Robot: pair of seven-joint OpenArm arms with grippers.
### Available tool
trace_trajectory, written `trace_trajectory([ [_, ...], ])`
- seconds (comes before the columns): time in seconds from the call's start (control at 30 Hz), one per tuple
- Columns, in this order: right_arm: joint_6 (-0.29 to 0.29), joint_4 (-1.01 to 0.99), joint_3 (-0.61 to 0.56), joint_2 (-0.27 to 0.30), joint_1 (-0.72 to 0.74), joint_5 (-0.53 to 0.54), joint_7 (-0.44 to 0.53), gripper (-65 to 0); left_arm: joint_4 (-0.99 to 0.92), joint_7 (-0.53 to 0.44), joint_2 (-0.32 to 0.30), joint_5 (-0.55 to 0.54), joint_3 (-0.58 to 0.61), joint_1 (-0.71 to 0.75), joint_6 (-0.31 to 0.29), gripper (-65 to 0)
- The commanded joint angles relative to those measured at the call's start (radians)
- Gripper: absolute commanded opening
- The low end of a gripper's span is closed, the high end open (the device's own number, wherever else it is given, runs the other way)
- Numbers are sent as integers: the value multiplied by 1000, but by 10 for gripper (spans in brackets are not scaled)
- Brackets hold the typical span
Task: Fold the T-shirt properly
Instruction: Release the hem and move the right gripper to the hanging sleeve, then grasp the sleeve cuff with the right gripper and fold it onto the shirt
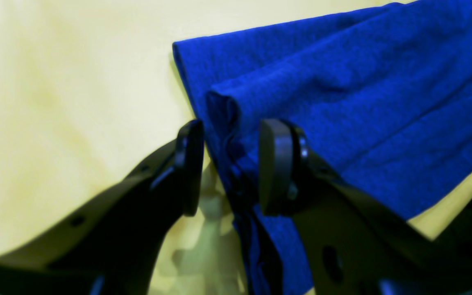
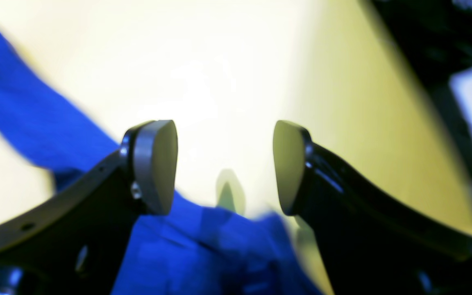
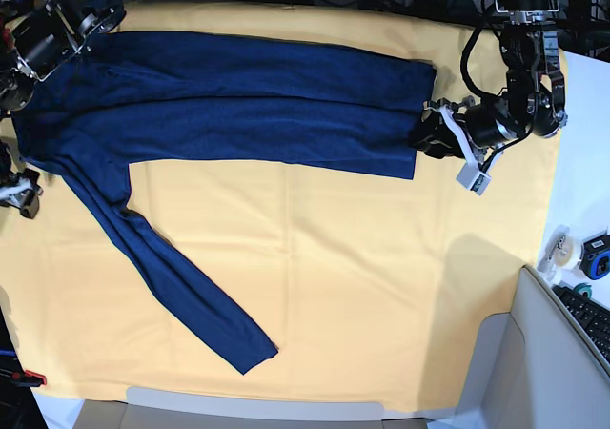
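Left gripper (image 1: 230,166) sits at the shirt's (image 3: 238,105) hem end, on the base view's right side. Jaws partly apart w/ a bunched fold of blue fabric running between the pads; fabric seems to touch the right-hand pad, a gap shows by the other. Whether it's really pinched or just lying between: can't tell. Rest of the hem fans out past the fingers, flat on the yellow cloth (image 3: 362,257).

Right gripper (image 2: 224,166) is wide open, nothing between the pads, only bright cloth showing thru the gap. Blue fabric lies below and to the left of the fingers in the wrist view, blurred. In the base view that arm is at the top-left corner, over the shirt's shoulder/collar end; exact contact not clear.

Shirt lies stretched left-to-right across the upper part of the cloth, body folded lengthwise into a long band w/ a visible fold line down its middle. One sleeve (image 3: 181,286) trails out from the left end, running diagonally down toward the bottom centre, cuff flat on the cloth, well apart from both grippers. Other sleeve not distinguishable, prob. within the band.

Off the cloth at the right edge: tape rolls (image 3: 572,253) and a keyboard (image 3: 589,319) corner.
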Motion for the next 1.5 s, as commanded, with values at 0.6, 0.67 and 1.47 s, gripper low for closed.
trace_trajectory([
  [0.6,2,-578,-200,12,309,18,62,-281,15,-22,-11,-20,-9,-13,-4,-430],
  [0.67,2,-578,-214,-5,306,18,62,-281,15,-22,-11,-20,-9,-13,-4,-430],
  [1.47,2,-426,-251,-45,242,25,-10,-650,-62,-27,3,-22,-7,-13,-4,-430],
])
